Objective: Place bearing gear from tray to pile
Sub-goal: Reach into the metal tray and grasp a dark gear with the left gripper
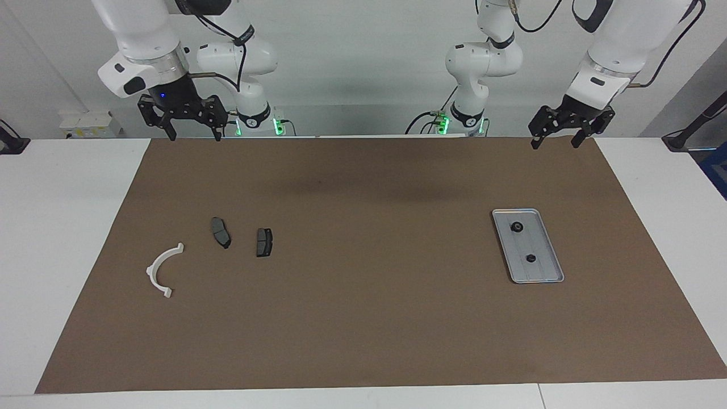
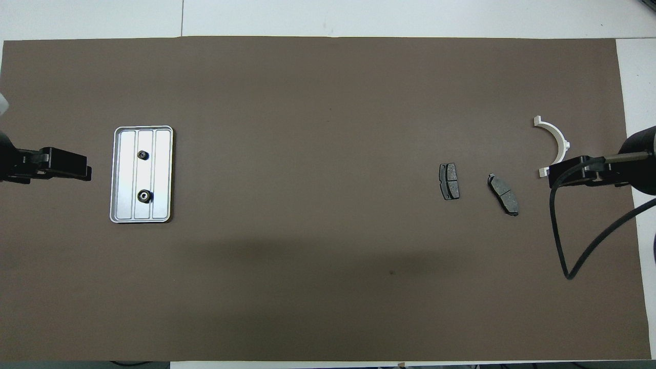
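A silver-grey tray (image 2: pixel 117 174) with a ribbed floor carries two black bearing gears (image 2: pixel 145 196). Two dark grey brake pads (image 2: pixel 449 181) and a white bracket (image 2: pixel 555 139) lie on a brown mat (image 2: pixel 318 102) covering the white counter (image 2: pixel 359 18).

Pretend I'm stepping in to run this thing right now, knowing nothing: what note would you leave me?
Left gripper: open, empty, raised over the mat, at the tray's end. Waiting.
Right gripper: open, empty, raised over the mat at the pile's end. Waiting.
Tray: flat on the mat toward the left arm's end, holding two small dark gears, one nearer the robots, one farther.
Pile, toward the right arm's end: white curved bracket and two dark brake pads, lying apart from one another.
Done: nothing yet.
Left: lift a gear from the tray and set it down by the pile.
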`<state>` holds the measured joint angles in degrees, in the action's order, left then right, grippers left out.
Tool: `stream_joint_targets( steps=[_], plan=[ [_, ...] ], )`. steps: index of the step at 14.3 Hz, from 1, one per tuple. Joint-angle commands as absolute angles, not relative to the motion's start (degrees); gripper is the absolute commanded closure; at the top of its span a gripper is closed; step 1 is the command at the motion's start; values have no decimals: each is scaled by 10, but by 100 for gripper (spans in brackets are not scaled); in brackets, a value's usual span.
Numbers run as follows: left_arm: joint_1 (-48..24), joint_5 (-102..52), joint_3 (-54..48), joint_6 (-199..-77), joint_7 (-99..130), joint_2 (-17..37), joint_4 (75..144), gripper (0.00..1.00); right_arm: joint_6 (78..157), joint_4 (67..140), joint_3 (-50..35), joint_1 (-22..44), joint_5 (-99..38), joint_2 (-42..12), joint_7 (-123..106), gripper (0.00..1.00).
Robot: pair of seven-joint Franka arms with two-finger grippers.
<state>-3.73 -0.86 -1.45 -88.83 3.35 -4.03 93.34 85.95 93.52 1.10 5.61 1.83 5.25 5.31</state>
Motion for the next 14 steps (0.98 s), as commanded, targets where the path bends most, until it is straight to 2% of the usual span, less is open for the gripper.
stream_joint_targets(
  steps=[1,3,5,6,7,10,12,14],
  plan=[
    [-43,-18,-10,-898,33,-53,947,0,866,943,9,54,12,62,62,0],
    [-47,-17,-10,-889,43,-61,965,0,866,944,9,54,12,62,62,0],
    [-39,-10,-10,-945,54,-107,1066,0,866,944,9,54,12,62,62,0],
    [-31,-10,-6,-1006,41,-107,1104,0,866,943,9,54,12,62,62,0],
    [-16,-10,-6,-1045,18,-94,1131,0,866,943,9,54,12,62,62,0],
    [4,-11,-6,-1184,-10,-2,1185,0,866,943,9,54,12,62,59,0],
    [22,-10,-6,-1299,-16,28,1247,0,866,942,11,52,12,64,59,0],
    [19,-11,-6,-1343,-17,60,1264,0,867,943,12,49,12,70,57,0]
  ],
)
